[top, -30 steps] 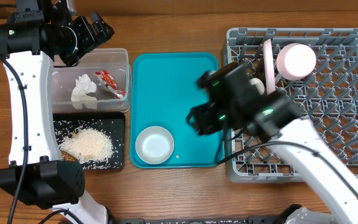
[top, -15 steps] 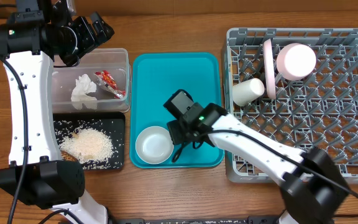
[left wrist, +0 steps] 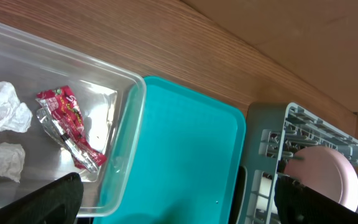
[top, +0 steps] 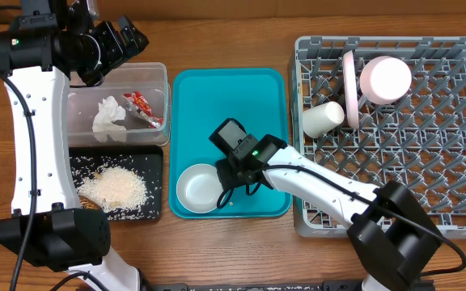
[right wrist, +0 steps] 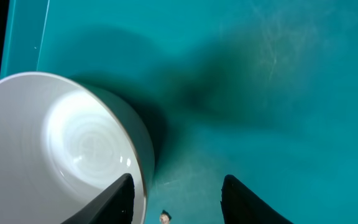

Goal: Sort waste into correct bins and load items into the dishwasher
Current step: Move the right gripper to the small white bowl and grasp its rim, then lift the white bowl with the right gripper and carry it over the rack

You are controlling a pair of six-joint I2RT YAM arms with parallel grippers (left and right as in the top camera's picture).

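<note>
The right claw [top: 226,173] hangs low over the teal tray [top: 233,97] with its jaws apart and nothing gripped. In the right wrist view one finger [right wrist: 120,198] sits at the near rim of the pale bowl [right wrist: 61,146], while the other stands over bare tray. Whether the first finger touches the rim, I cannot tell. The bowl stands upright and empty in the tray's front-left corner, with a small crumb [right wrist: 165,217] on the tray just beside it.

The left claw [top: 124,39] is spread wide and holds nothing, hovering at the back edge of the clear tub [top: 162,74]. In that tub lie the crumpled white tissue [top: 108,118] and the red wrapper [top: 146,109], side by side. The wrapper is nearer the tray. The black tray [top: 155,162] sits just in front of the tub, with the rice scraps [top: 116,187] heaped in it.

On the right of the worktop [top: 217,242] stands the grey rack [top: 427,170]. The pink plate [top: 350,77] stands on edge among the pegs at the rack's back left. The white cup [top: 324,119] lies on its side just left of the plate. A round pink item [top: 385,78] rests just beside the plate. The right arm [top: 322,184] stretches from the rack's front corner across the tray's right edge to the bowl.
</note>
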